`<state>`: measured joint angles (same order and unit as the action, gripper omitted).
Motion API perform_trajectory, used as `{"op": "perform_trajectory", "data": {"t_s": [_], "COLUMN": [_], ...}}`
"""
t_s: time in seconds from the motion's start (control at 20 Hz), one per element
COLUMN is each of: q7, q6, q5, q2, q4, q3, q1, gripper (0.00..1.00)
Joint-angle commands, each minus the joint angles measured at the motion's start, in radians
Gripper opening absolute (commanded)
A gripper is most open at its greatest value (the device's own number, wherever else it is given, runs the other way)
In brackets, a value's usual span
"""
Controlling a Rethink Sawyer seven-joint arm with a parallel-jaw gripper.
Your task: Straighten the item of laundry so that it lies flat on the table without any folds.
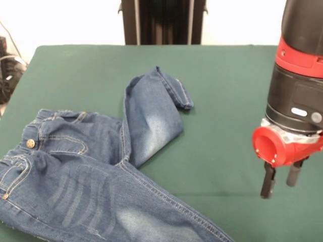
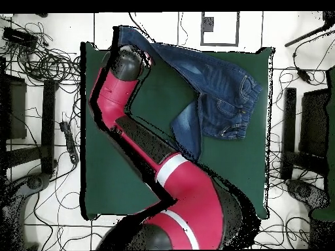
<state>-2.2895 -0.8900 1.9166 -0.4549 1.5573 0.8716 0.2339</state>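
The jeans [image 1: 101, 166] lie on the green table [image 1: 227, 75] at the left of the front view, waistband with brass button [image 1: 31, 143] to the left. One leg is bent back toward the far side, its cuff [image 1: 174, 91] folded over. The other leg runs off the bottom edge. My gripper [image 1: 280, 181] hangs above bare table to the right of the jeans, its two black fingers apart and empty. In the overhead view the jeans [image 2: 219, 91] lie at the table's [image 2: 111, 170] upper right; my arm's wrist [image 2: 127, 65] covers the gripper beside the long leg.
The black pedestal [image 1: 161, 20] stands at the far table edge. Cables [image 1: 7, 65] lie off the table's left side. In the overhead view, cables [image 2: 46, 65] and dark stands [image 2: 289, 124] ring the table.
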Motion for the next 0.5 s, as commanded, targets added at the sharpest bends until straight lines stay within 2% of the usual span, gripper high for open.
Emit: {"op": "perform_trajectory", "data": {"t_s": [0.05,0.5], "q7": [0.367,0.385], "q6": [-0.076,-0.086], "q5": [0.107,0.226], "q2": [-0.008,-0.133], "q4": [0.158,0.330], "q3": [0.116,0.172], "q1": [0.026,0.113], "gripper": [1.00,1.00]}}
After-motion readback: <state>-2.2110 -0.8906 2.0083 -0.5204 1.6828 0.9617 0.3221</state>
